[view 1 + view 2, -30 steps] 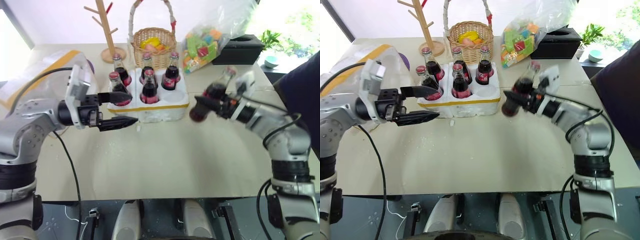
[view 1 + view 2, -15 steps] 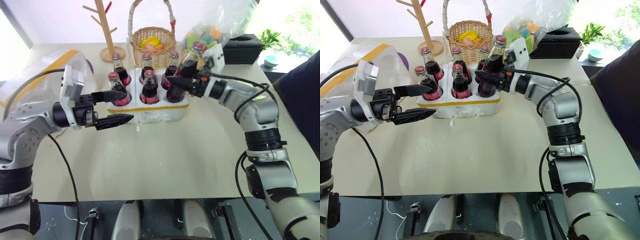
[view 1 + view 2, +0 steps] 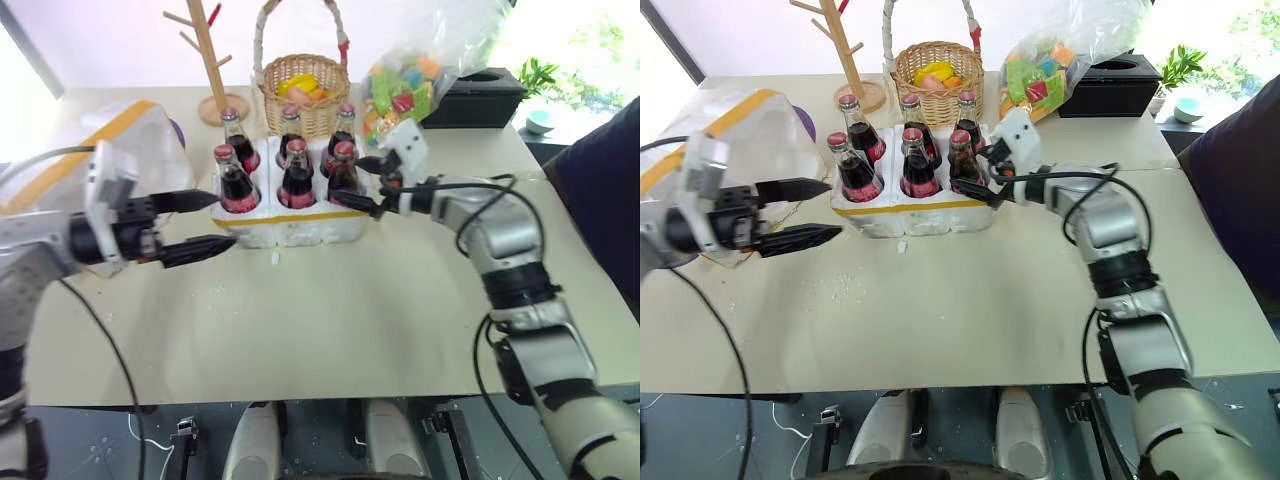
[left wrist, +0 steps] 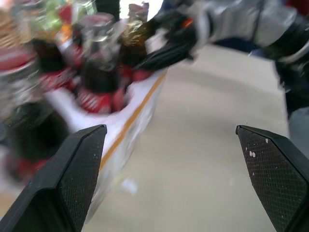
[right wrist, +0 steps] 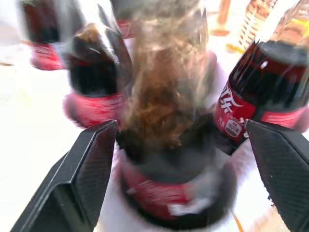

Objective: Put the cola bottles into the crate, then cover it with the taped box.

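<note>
The crate (image 3: 300, 222), a low white foam block with a yellow band, stands mid-table and holds several cola bottles with red caps. My right gripper (image 3: 362, 184) is open, its fingers on either side of the front right bottle (image 3: 343, 172), which stands upright in its hole. The right wrist view shows this bottle (image 5: 164, 125) between the spread fingers. My left gripper (image 3: 222, 220) is open with nothing in it, to the left of the crate's front corner. The taped box (image 3: 125, 140), white with yellow-orange tape, lies at the far left behind my left arm.
Behind the crate stand a wicker basket (image 3: 305, 88) and a wooden peg stand (image 3: 210, 60). A clear bag of colourful items (image 3: 410, 85) and a black box (image 3: 485, 95) lie at the back right. A dark piece of furniture is at the right edge.
My right gripper carried a bottle left to the crate, set it in the front right hole and opened. My left gripper drew back to the left, away from the crate.
</note>
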You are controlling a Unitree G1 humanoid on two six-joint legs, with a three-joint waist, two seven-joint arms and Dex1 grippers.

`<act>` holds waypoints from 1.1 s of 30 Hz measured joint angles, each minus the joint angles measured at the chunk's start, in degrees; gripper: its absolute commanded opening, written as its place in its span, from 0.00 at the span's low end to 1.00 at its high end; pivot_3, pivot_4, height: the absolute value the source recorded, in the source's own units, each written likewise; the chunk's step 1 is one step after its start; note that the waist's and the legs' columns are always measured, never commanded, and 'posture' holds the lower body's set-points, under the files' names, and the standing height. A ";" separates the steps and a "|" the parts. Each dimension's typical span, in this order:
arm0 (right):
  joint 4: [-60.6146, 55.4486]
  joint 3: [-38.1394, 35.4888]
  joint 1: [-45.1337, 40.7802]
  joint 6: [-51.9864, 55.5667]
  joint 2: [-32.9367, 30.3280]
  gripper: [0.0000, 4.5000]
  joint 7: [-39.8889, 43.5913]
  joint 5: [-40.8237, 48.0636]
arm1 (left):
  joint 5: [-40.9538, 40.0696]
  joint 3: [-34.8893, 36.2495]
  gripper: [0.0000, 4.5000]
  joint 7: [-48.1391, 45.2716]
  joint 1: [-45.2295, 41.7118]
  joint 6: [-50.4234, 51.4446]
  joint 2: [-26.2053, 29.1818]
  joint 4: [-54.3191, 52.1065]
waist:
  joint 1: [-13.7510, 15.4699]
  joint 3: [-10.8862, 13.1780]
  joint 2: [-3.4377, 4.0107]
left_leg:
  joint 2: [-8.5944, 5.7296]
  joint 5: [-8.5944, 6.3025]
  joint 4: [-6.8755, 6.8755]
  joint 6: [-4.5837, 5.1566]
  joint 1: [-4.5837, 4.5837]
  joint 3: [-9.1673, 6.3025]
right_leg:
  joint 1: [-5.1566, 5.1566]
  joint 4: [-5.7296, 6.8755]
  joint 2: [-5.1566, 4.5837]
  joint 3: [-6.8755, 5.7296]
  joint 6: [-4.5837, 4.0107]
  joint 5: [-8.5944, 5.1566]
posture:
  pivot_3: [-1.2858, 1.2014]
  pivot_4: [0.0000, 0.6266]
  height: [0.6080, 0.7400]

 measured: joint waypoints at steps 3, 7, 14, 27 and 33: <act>-11.36 -7.09 3.56 8.23 -8.58 0.99 3.45 7.36 | 2.41 10.51 1.00 -7.41 7.63 0.42 9.38 5.14 | -0.02 0.02 0.01 | 0.01 -0.01 -0.06 -0.02 -0.04 0.06 | -0.13 -0.03 -0.03 0.00 -0.19 -0.12 | 0.52 0.24 1.00; -20.56 -15.89 5.75 18.38 -16.80 0.99 6.00 17.86 | 10.19 22.55 1.00 -17.60 17.83 -0.62 17.14 14.16 | -0.22 0.00 0.05 | 0.11 -0.03 -0.07 -0.04 0.11 0.19 | -0.14 -0.03 -0.04 0.00 -0.46 -0.26 | 0.52 0.24 1.00; -24.47 -22.83 6.25 26.06 -21.49 0.99 6.67 29.34 | 23.92 26.43 1.00 -26.00 30.21 -16.64 26.57 39.54 | -0.24 0.00 0.04 | 0.48 -0.11 -0.12 -0.18 0.06 0.60 | -0.50 -0.06 -0.08 -0.04 -0.68 -0.16 | 0.52 0.24 1.00; -26.07 -23.24 7.73 27.44 -22.17 0.99 3.53 37.63 | 49.32 -24.35 1.00 -20.27 -36.55 -33.15 14.31 76.98 | 1.50 -0.11 -0.35 | 0.61 -0.05 0.08 -0.09 -0.08 0.93 | -0.49 0.09 0.13 -0.01 -0.28 0.11 | 0.52 0.24 1.00; -28.17 -26.10 11.52 27.57 -22.80 0.99 0.41 39.83 | 56.34 -28.87 1.00 -16.26 -46.03 -36.22 10.59 85.07 | 1.35 -0.11 -0.50 | 0.65 -0.07 0.04 -0.08 -0.08 0.94 | -0.53 0.03 0.13 0.03 -0.33 0.07 | 0.52 0.24 1.00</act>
